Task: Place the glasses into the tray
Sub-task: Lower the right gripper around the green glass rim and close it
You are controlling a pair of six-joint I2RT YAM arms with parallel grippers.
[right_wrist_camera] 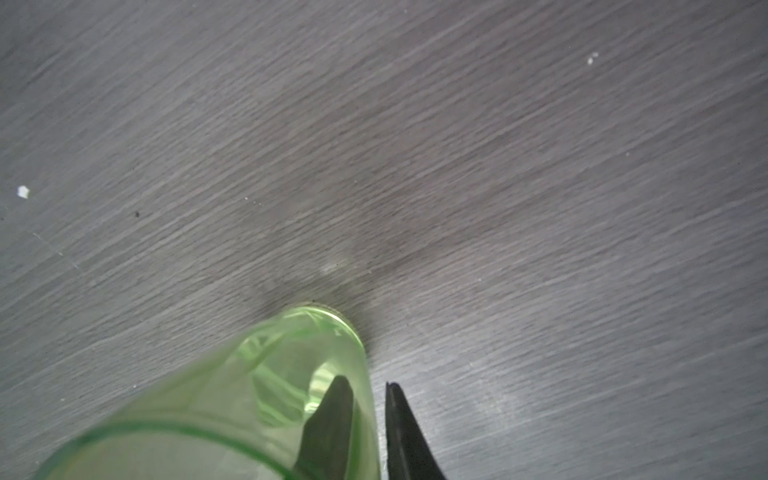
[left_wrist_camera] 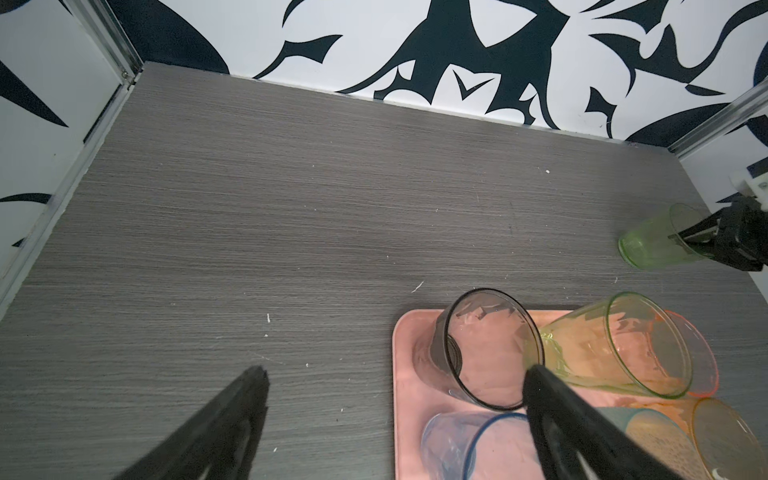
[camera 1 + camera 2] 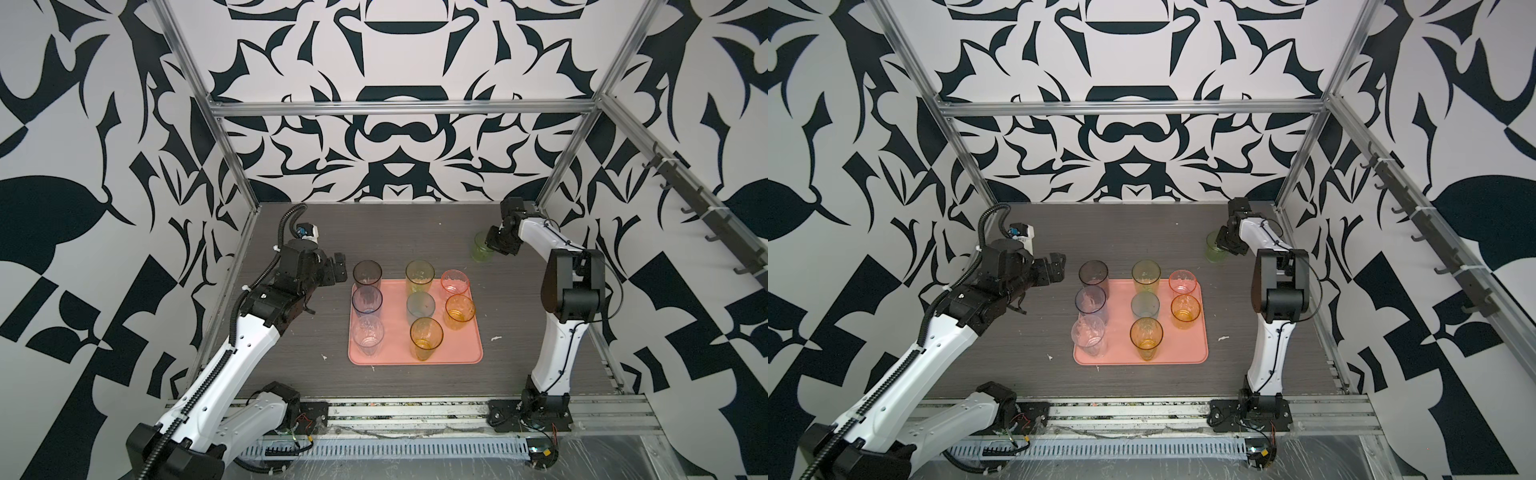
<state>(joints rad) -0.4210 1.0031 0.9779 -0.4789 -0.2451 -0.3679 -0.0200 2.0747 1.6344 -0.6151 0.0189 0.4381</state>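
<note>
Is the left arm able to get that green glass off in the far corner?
Probably not: the green glass stands beyond the tray, and the right arm's jaws straddle its wall.

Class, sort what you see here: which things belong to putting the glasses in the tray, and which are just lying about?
Job: tray; eight glasses on it; green glass off the tray, right pincer astride its wall; left pincer, open.
Lying about: white scraps on the table; hooks on the side wall.
</note>
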